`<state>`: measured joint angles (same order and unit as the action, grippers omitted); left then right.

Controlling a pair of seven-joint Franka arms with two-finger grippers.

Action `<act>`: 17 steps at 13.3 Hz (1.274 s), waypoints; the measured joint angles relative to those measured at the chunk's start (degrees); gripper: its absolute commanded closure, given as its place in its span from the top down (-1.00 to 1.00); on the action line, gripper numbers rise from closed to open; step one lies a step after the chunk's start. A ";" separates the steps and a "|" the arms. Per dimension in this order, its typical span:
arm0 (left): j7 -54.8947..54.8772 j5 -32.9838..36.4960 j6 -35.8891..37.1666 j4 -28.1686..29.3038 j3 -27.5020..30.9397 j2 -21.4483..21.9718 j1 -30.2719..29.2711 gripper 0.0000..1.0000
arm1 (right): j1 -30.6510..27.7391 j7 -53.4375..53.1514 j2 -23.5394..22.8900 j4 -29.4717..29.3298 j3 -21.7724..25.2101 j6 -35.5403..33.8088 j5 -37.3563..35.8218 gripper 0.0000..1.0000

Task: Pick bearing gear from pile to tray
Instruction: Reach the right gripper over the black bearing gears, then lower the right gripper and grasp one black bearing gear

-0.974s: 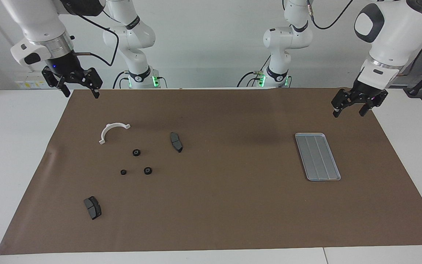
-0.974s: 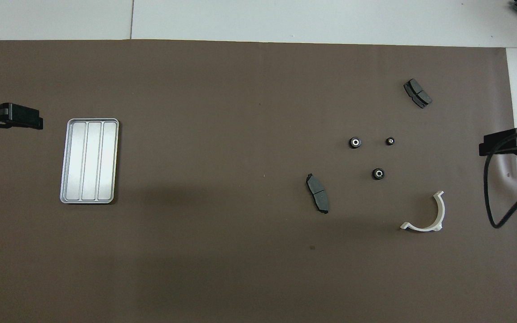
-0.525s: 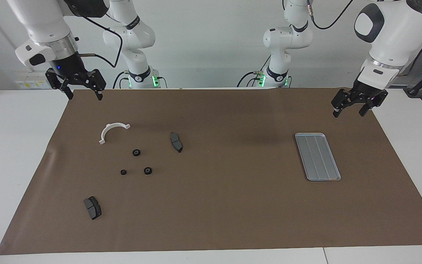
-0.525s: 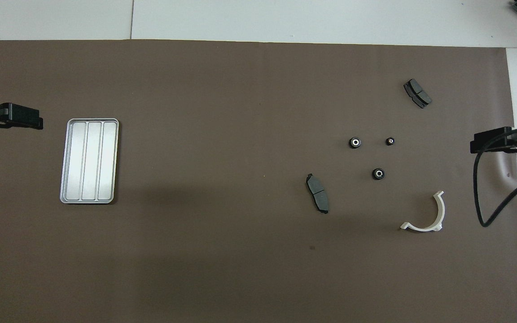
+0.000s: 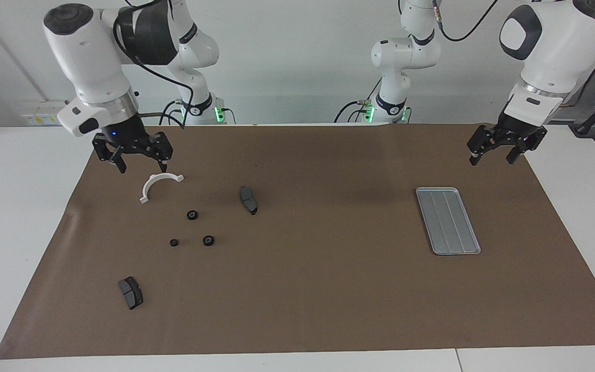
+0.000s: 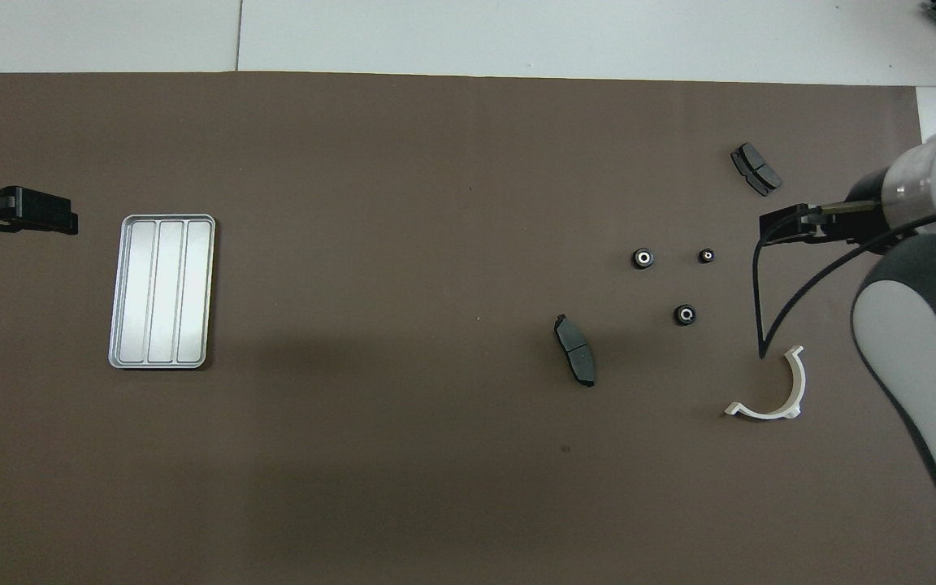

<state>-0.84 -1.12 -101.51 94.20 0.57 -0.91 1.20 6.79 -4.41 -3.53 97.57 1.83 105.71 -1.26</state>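
The pile lies toward the right arm's end of the mat: three small black gears (image 5: 192, 215) (image 5: 208, 241) (image 5: 174, 242), a white half-ring bracket (image 5: 149, 184) and two dark grey pads (image 5: 248, 200) (image 5: 130, 292). In the overhead view the gears (image 6: 685, 314) (image 6: 643, 258) (image 6: 707, 256) lie between the bracket (image 6: 801, 386) and one pad (image 6: 755, 169). My right gripper (image 5: 143, 168) (image 6: 785, 223) is open and empty, raised over the mat beside the bracket. The silver tray (image 5: 447, 220) (image 6: 162, 291) is empty. My left gripper (image 5: 490, 161) (image 6: 45, 213) waits open, raised by the tray.
A brown mat (image 5: 328, 284) covers most of the white table (image 5: 18, 206). The second pad (image 6: 575, 361) lies apart from the gears, toward the middle of the mat. A black cable (image 6: 760, 309) hangs from the right arm over the pile.
My right gripper has moved in from the mat's edge and come down toward the white bracket. The left arm and all the parts have not moved.
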 measured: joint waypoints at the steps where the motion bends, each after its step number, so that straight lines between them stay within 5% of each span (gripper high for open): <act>1: 0.00 0.00 0.00 0.00 0.00 0.00 0.00 1.00 | 1.28 -0.86 -1.57 0.09 -0.03 1.37 0.00 1.00; 6: 0.00 0.00 0.00 0.00 0.00 0.00 0.00 1.00 | 5.18 -3.69 -8.32 6.30 -0.11 16.18 0.00 1.00; 17: 0.00 0.00 0.00 0.00 0.00 0.00 0.00 1.00 | 5.62 -3.69 -17.46 12.42 -0.09 31.76 0.00 1.00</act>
<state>-0.84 -1.12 -101.51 94.20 0.57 -0.91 1.20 12.41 -8.10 -20.98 109.99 1.73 137.48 -1.27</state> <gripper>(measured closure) 0.000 0.000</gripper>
